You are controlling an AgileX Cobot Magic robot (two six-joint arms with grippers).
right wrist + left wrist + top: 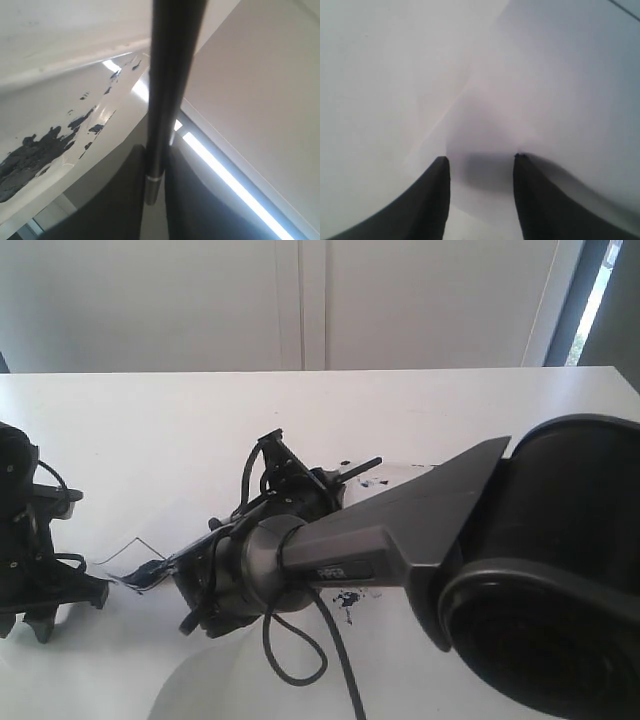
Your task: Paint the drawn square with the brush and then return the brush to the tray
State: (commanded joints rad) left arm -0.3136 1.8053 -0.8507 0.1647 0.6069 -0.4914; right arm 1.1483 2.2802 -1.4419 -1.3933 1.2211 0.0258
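My right gripper (318, 486) (156, 156) is shut on the brush (362, 468) (170, 75), a long thin black stick with a silver band between the fingers. Its handle end points toward the tray (405, 476) (60, 100), which is clear and glossy with dark blue-black blotches. The paint-loaded tip lies low at the left on the drawn square (138, 552), a thin pen outline with a dark blue smear at its near corner. My left gripper (45, 615) (480, 159) stands open over white paper at the far left, holding nothing.
A small dark blue paint splatter (346, 602) marks the white paper sheet (170, 520) beneath my right forearm (420, 520). That forearm and its loose cable (300, 650) hide much of the middle. A white wall stands behind the white table (150, 420).
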